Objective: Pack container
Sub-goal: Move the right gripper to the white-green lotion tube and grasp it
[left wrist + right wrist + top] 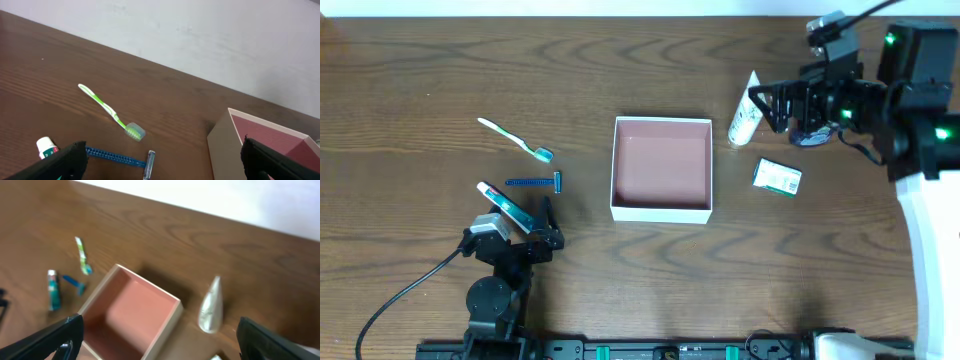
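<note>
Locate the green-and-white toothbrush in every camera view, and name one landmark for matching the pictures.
Overhead: the toothbrush lies left of centre, to the left of the container.
Left wrist: the toothbrush is left of centre, its bristle end toward the container at lower right.
Right wrist: the toothbrush is small, at upper left, beyond the container.
Shared landmark: the container, seen in all three views.

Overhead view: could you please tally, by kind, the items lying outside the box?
Toothbrush: 1
Razor: 1
Tubes: 2
Carton: 1
Total: 5 (dark shape beside the white tube unclear, uncounted)
</note>
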